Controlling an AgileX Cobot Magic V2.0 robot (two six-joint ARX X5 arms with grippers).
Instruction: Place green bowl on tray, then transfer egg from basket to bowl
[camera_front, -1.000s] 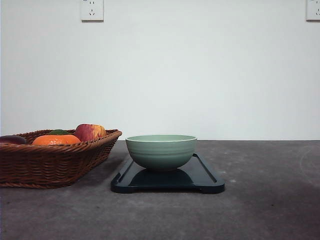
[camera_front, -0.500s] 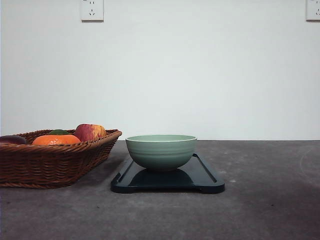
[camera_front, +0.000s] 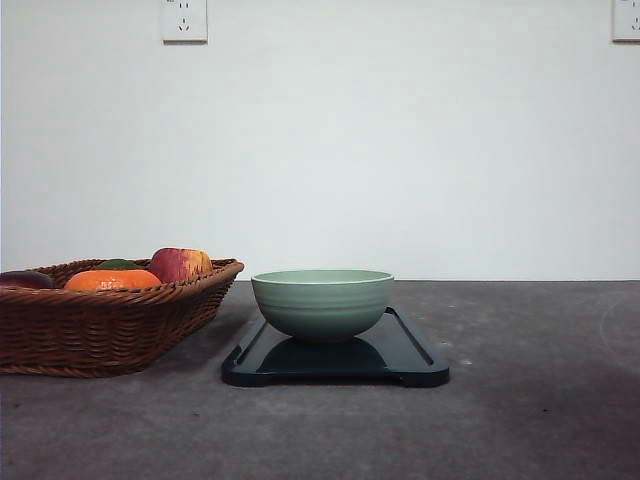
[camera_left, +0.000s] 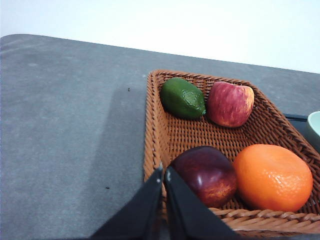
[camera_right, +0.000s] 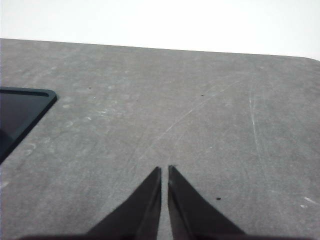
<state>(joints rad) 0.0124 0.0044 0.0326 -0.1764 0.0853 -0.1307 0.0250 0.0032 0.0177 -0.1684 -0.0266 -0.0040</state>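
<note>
While both arms hang back at the near side of the dark grey table (camera_front: 540, 420), their pincers are pressed together with nothing between the fingers: the left gripper (camera_left: 163, 172) sits over the near rim of the basket (camera_front: 110, 325), and the right gripper (camera_right: 164, 172) hovers above bare tabletop to the right of the tray (camera_front: 335, 362), one rounded corner of which shows in the right wrist view.

The flat black tray lies near the middle of the table, its long side running away from the robot. The green bowl (camera_front: 322, 302) stands upright on it, set toward the near half, and from the front its inside cannot be seen.

Just left of the tray sits the brown wicker basket, apart from it. Inside, nearest the left gripper, is a dark purple-red plum-like fruit (camera_left: 207, 175), with an orange (camera_left: 272, 177) just beside it on the right. At the far end lie a green avocado (camera_left: 182, 98) and a red apple (camera_left: 230, 104), touching each other.

Beyond the table rises a white wall (camera_front: 400, 150) with two sockets (camera_front: 184, 20) high up.
</note>
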